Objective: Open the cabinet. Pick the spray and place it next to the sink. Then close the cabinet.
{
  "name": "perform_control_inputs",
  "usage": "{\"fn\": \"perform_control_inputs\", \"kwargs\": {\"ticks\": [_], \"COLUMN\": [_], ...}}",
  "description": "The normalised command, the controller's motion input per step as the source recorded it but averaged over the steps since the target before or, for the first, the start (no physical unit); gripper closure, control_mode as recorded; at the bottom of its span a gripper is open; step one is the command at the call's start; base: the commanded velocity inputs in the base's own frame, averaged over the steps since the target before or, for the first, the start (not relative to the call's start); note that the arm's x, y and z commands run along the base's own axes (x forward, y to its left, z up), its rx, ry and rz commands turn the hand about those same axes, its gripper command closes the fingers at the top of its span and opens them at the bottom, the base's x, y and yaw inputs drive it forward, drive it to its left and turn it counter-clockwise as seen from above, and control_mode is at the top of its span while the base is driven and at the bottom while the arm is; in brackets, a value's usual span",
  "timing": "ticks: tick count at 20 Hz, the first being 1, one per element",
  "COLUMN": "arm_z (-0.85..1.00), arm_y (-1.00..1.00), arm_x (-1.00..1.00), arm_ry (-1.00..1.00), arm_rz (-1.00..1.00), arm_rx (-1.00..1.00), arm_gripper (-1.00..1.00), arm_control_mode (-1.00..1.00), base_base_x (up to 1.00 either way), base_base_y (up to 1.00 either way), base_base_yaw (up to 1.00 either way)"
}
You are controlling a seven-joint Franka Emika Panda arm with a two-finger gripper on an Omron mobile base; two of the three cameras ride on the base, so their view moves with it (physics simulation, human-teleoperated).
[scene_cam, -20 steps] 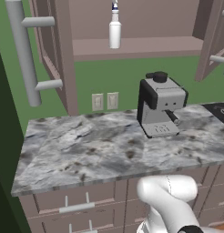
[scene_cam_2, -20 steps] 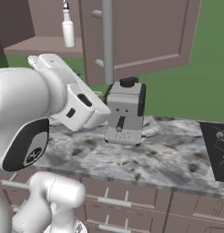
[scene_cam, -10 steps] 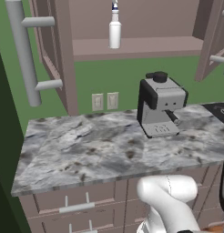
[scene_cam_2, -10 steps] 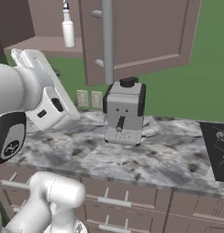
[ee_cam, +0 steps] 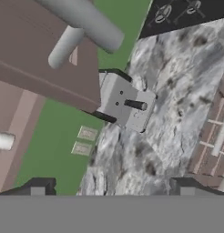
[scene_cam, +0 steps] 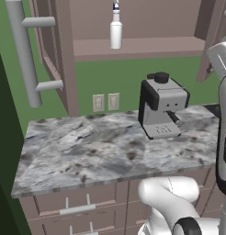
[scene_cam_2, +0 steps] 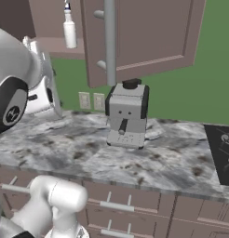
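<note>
The cabinet [scene_cam: 133, 46] stands open, its left door [scene_cam: 46, 55] and right door [scene_cam_2: 149, 37] both swung out on long grey bar handles. Upright on the cabinet's shelf stands the small white spray [scene_cam: 115, 30], also [scene_cam_2: 70, 30]. My white arm rises at the right edge [scene_cam: 223, 114] and bulks at the left [scene_cam_2: 23, 88], about level with the shelf and short of the spray. In the hand view my gripper [ee_cam: 112, 187] is open and empty, its dark fingertips [ee_cam: 38, 186] far apart, looking across the counter. The sink is out of view.
A grey coffee machine [scene_cam: 161, 108] stands on the marbled counter [scene_cam: 87, 151] under the cabinet, with wall outlets [scene_cam: 105, 102] behind. A black stove top [scene_cam_2: 223, 153] lies at the right. Drawers [scene_cam_2: 116, 204] run below the counter's front edge.
My arm has swung back and to the side: it shifted left in the right base view and entered the right edge of the left base view. The gripper stays open.
</note>
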Motion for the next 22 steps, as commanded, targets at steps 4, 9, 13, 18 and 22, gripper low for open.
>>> {"fn": "perform_control_inputs", "kwargs": {"ticks": [4, 9, 13, 18, 22], "arm_z": [-0.05, -0.09, -0.18, -0.18, -0.12], "arm_y": [0.23, 0.14, 0.11, 0.02, 0.0], "arm_x": [0.57, 0.56, 0.57, 0.52, 0.46], "arm_ry": [0.05, -0.01, -0.04, -0.1, -0.13], "arm_rz": [0.0, -0.07, -0.22, -0.23, -0.21], "arm_rx": [0.2, 0.14, 0.09, 0.06, 0.08], "arm_gripper": [-1.0, -1.0, -1.0, -1.0, -1.0], "arm_control_mode": [-1.0, -1.0, -1.0, -1.0, -1.0], "base_base_x": [0.0, 0.0, 0.0, 0.0, 0.0], "base_base_y": [0.0, 0.0, 0.0, 0.0, 0.0], "base_base_yaw": [0.0, 0.0, 0.0, 0.0, 0.0]}}
